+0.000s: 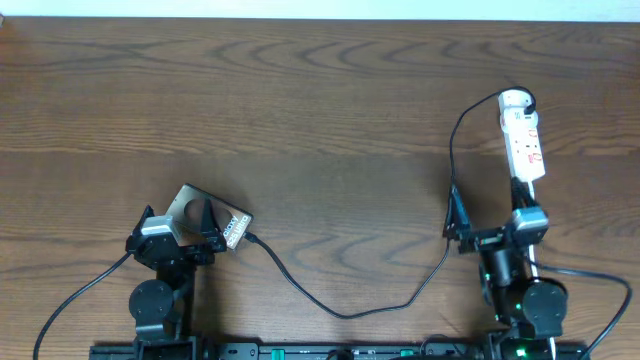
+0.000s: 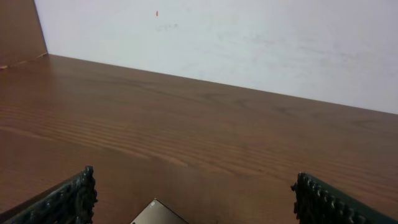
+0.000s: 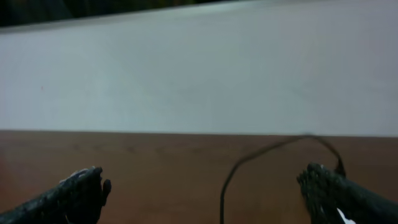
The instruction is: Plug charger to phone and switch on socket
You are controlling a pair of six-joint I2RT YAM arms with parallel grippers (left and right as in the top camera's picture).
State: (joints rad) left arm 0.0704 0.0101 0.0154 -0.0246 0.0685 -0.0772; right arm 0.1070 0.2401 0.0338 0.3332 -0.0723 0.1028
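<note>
The phone (image 1: pixel 190 208) lies flat and skewed at the near left of the table (image 1: pixel 320 100), lettered end facing the middle, where the charger (image 1: pixel 345 313) tip meets it; whether it is seated I cannot tell. The cable sags in 1 slack loop up to the socket (image 1: pixel 522 135) at far right. The left gripper (image 1: pixel 180 216) hovers well above the phone, jaws wide and empty, likely to steady it; the right gripper (image 1: pixel 488 205), equally wide and empty, is high above the table, drawing back from the socket

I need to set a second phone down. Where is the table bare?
Bare wood: the far side and middle, from the flat dark grey-brown phone across to the thin black charger cable. Crowded: around the white elongated power strip, and the near edge, where the cable sags between the left gripper and right gripper.
</note>
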